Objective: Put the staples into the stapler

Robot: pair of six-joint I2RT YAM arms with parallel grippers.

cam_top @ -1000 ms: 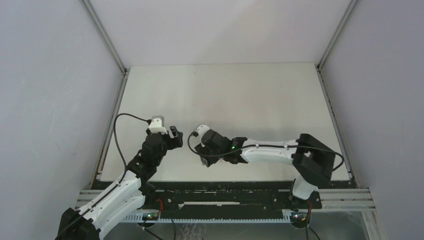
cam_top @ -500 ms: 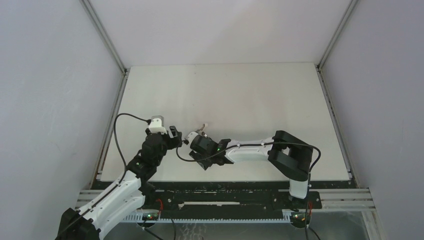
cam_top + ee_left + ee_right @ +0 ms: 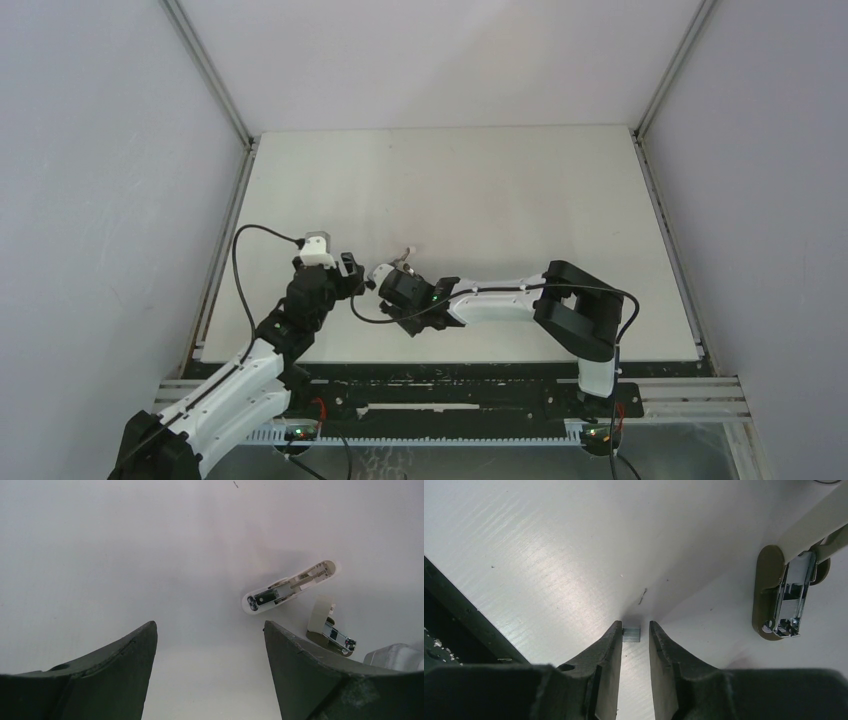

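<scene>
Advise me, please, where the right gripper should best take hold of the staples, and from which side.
I would pinch the staples across their two opposite side faces, coming from above. The little strip lies flat on the table, so probably only its sides offer purchase. The right gripper straddles it that way, a finger on each side. The stapler lies apart.

The right arm (image 3: 500,298) reaches further left than it did a second ago. Its elbow has swung in from the right side of the table (image 3: 500,180) toward the middle, and its wrist now sits close to the left gripper (image 3: 352,275). With the wrist shifted, the stapler (image 3: 405,254) comes into sight just behind it, where before it was covered. The right gripper (image 3: 635,628) has narrowed too: its fingers (image 3: 611,645) now stand close on either side of the staples (image 3: 631,634), with a thin gap left on one side.
</scene>
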